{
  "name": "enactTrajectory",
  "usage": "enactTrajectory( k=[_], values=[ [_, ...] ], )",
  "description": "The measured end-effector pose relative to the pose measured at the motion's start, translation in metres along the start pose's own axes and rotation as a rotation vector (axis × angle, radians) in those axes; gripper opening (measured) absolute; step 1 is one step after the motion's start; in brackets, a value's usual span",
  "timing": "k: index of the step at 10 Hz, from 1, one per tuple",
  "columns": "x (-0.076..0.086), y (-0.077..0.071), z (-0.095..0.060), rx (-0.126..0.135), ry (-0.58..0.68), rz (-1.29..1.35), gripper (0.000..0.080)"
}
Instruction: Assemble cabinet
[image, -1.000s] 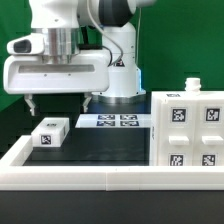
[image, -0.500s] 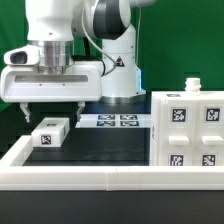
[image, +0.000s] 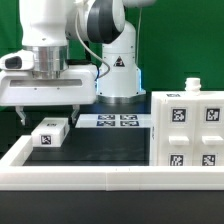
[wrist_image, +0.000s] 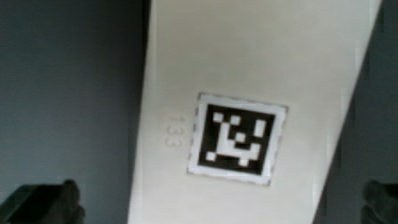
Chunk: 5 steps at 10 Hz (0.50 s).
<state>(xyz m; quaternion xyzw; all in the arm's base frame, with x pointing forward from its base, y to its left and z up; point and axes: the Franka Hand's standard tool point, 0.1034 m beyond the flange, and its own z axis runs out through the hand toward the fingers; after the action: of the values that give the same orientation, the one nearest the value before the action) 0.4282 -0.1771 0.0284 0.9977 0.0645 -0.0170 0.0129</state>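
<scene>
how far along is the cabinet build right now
Nothing looks joined yet: the cabinet stands alone at the exterior view's right. In hand: the gripper hovers open over a small tagged block, nothing gripped. Left: grasping that block and, probably, fitting it to the cabinet.

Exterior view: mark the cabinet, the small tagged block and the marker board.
cabinet (image: 193, 135), exterior view, front face between its tags.
small tagged block (image: 50, 132), exterior view, top face.
marker board (image: 115, 121), exterior view, middle of its tag row.
</scene>
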Motion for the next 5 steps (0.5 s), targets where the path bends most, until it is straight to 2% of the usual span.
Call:
enactTrajectory(
  k=[5],
  values=[
    [-0.008,-0.003,0.013,0.008,-0.026,-0.001,0.0796]
  ],
)
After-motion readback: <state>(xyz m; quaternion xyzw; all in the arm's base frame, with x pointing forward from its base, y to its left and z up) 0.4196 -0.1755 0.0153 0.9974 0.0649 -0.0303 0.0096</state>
